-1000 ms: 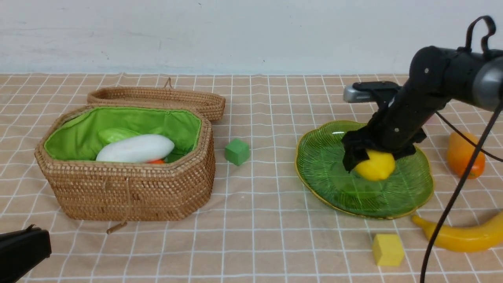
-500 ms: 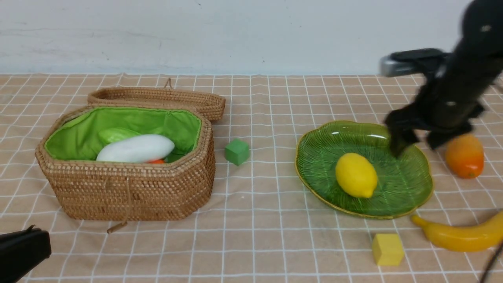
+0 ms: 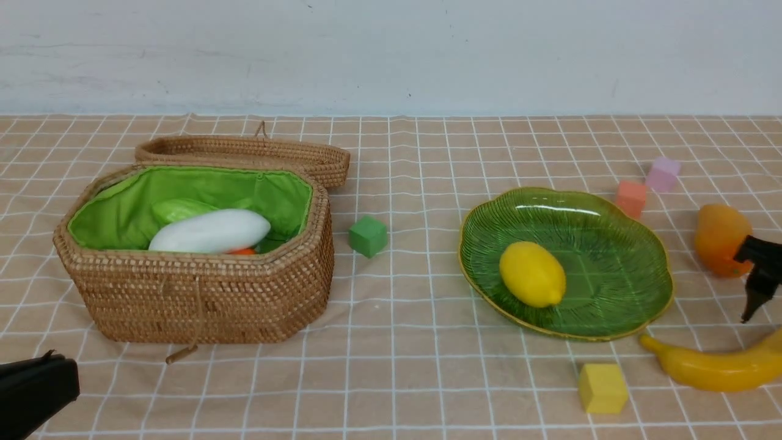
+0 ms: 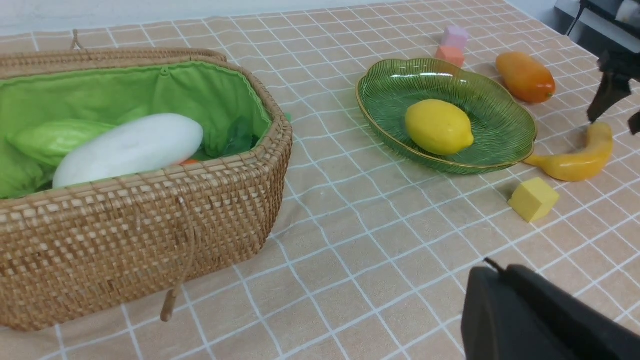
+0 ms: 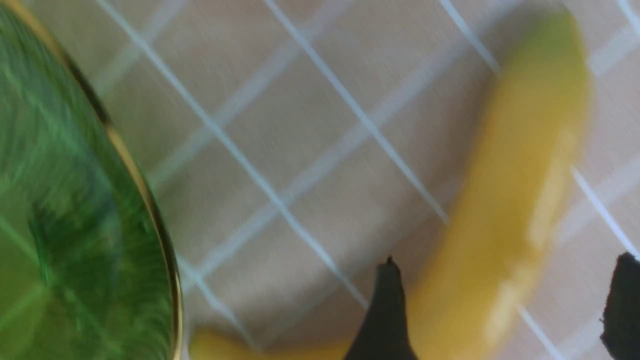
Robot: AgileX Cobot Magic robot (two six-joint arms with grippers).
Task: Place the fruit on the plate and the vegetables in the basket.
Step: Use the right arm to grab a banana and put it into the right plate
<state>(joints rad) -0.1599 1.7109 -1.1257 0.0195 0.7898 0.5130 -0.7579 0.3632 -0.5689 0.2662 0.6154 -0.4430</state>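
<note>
The yellow lemon [image 3: 532, 273] lies on the green glass plate [image 3: 617, 269], free of any gripper. The orange mango [image 3: 718, 237] and the banana [image 3: 712, 368] lie on the cloth to the right of the plate. My right gripper [image 3: 759, 278] is open at the right edge, above the banana [image 5: 520, 200], its jaws wide apart and empty. The wicker basket [image 3: 201, 299] at the left holds the white radish [image 3: 211, 231], the cucumber [image 3: 177, 209] and a sliver of carrot [image 3: 244, 250]. The eggplant is hidden. My left gripper [image 4: 492, 270] is shut and empty, near the front left.
A green cube [image 3: 368, 235] sits between basket and plate. A yellow cube [image 3: 602, 387] lies in front of the plate, next to the banana's tip. An orange cube [image 3: 630, 198] and a pink cube [image 3: 663, 173] sit behind the plate. The basket lid [image 3: 244, 153] lies open behind it.
My right gripper let go of the lemon on the plate, rose, then swung right and toward the front, over the banana. The lemon rolled slightly left. The left arm has not moved.
</note>
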